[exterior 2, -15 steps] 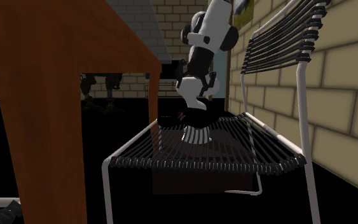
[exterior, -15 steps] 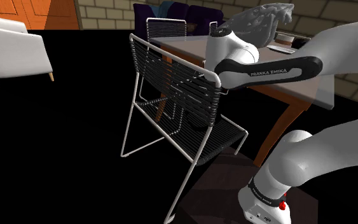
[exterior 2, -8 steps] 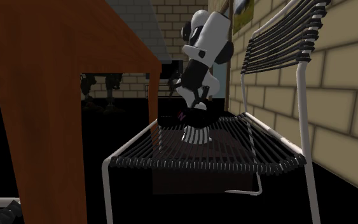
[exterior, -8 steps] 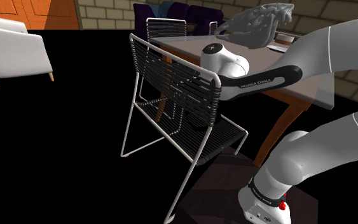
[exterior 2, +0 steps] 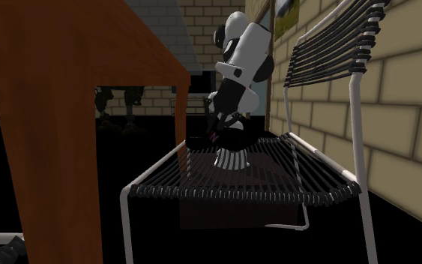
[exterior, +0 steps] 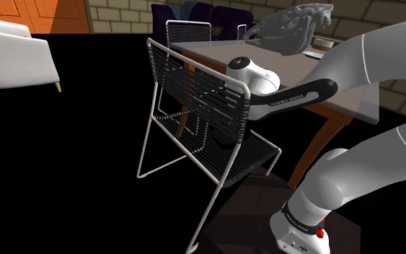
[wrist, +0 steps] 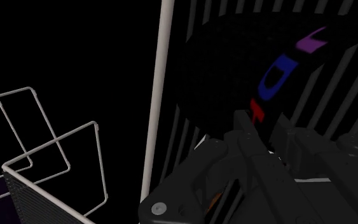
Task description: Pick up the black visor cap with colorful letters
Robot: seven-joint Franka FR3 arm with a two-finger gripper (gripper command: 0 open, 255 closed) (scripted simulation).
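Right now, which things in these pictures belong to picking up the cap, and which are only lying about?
For the job: black visor cap with colourful letters; black gripper close to it; black-corded, white-framed chair bearing the cap.
Lying about: brown wooden table; white armchair; grey crumpled shape on the table.

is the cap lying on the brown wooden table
No, the cap lies on the black corded chair seat.
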